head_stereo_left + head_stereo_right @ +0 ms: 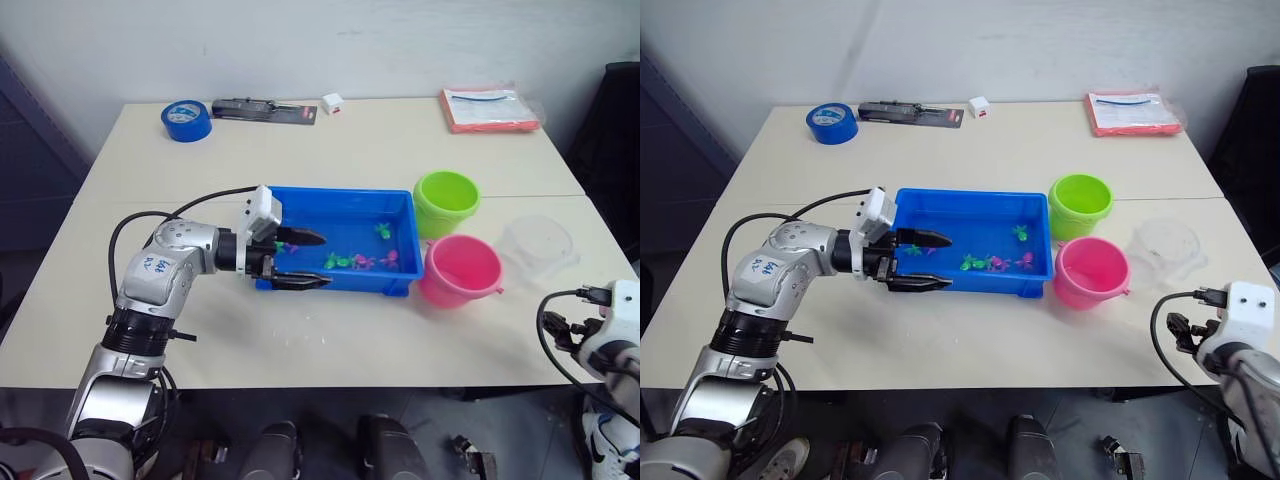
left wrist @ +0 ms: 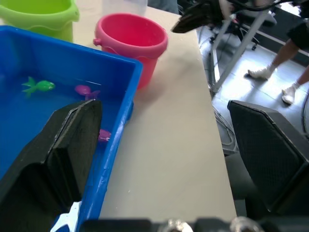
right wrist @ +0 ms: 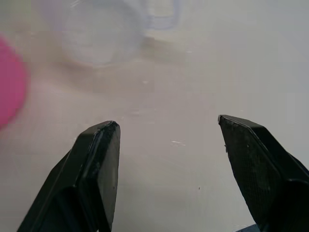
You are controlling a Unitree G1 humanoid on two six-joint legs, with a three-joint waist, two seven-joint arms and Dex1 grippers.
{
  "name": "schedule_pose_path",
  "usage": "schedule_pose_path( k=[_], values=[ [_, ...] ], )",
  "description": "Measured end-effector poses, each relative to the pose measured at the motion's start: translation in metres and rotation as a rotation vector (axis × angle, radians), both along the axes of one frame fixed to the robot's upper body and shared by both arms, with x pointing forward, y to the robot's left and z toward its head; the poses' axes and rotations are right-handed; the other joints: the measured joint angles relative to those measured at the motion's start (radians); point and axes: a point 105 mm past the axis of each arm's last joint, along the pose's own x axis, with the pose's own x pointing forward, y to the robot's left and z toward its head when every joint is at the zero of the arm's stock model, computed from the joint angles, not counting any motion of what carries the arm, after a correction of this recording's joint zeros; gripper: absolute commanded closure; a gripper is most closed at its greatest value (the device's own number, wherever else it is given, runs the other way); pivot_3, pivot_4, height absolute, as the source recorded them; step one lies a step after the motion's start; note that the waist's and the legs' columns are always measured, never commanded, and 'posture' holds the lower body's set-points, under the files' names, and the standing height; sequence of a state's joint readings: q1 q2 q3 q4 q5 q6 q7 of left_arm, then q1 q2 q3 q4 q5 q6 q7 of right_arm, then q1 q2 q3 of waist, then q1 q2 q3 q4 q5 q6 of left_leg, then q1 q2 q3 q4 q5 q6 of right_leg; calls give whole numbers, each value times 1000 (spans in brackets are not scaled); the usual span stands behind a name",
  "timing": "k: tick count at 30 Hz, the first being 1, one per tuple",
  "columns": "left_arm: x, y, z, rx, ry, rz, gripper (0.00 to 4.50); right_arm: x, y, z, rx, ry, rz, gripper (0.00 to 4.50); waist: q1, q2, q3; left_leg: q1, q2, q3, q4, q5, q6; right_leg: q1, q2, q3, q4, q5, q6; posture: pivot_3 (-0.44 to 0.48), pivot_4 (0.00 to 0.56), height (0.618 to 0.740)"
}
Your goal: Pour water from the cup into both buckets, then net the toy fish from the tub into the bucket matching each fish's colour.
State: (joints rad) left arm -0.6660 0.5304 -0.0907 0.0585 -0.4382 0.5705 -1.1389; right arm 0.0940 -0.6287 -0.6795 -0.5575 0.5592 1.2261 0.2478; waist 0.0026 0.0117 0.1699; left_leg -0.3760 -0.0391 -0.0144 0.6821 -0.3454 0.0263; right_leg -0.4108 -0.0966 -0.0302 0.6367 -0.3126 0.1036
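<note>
Blue tub wall sits between left pincer's spread, empty fingers; right pincer gapes empty

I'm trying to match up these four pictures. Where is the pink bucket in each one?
Left eye view: pink bucket, right of centre, at the blue tub's right end.
Right eye view: same spot.
Left wrist view: near the top.
Right wrist view: a pink blur at the left edge.
Shared landmark: the clear cup beside it.
</note>
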Motion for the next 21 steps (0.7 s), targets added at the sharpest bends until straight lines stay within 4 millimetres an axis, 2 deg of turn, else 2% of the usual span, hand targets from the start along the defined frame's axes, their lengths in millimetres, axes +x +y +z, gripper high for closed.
schedule_pose_path(
  k=[3, 7, 9, 11, 14, 17, 18, 21],
  values=[
    [11, 10, 0, -30, -1, 107, 0, -6, 30, 24, 27, -24, 275, 21, -1, -1, 1, 1, 1, 0, -1, 0, 0, 0, 0, 1, -1, 0, 0, 0, 150, 737],
    [29, 42, 2, -93, -2, 353, 0, -7, 66, 80, 23, -182, 603, 21, -2, -7, 2, 4, 1, -3, -2, -1, 0, 1, 0, 5, -1, 0, 0, 0, 150, 737],
    [35, 58, -5, -95, 2, 469, 0, -6, 90, 91, 36, -244, 744, 21, 0, -10, 1, 5, 1, -3, -2, -1, -1, 1, 0, 5, -1, 0, 0, 0, 150, 737],
    [39, 74, -16, -70, 7, 584, 0, -5, 112, 84, 59, -233, 860, 21, 3, -11, 2, 4, 0, -3, -1, -1, -1, 1, -1, 5, -1, 0, 0, 0, 150, 737],
    [44, 97, -18, -66, -2, 720, 0, -2, 136, 74, 93, -256, 964, 21, 19, -15, 3, 4, 0, -3, 0, -1, -2, 0, -1, 5, -1, 0, 0, 0, 150, 737],
    [43, 145, -22, 10, -33, 923, 0, 0, 166, 52, 96, -271, 1084, 21, 19, -17, 2, 4, 0, -3, 0, -2, -3, -1, -1, 6, -1, 0, 0, 0, 150, 737],
    [42, 164, -28, 59, -31, 998, 0, 1, 174, 46, 102, -294, 1117, 21, 20, -17, 2, 4, 0, -3, 0, -2, -3, -1, -1, 6, -1, 0, 0, 0, 150, 737],
    [39, 199, -51, 139, 32, 1123, 0, 4, 186, 36, 84, -326, 1172, 21, 26, -17, 2, 4, -1, -4, 0, -2, -3, 0, -2, 5, -1, 0, 0, 0, 150, 737]
  ],
)
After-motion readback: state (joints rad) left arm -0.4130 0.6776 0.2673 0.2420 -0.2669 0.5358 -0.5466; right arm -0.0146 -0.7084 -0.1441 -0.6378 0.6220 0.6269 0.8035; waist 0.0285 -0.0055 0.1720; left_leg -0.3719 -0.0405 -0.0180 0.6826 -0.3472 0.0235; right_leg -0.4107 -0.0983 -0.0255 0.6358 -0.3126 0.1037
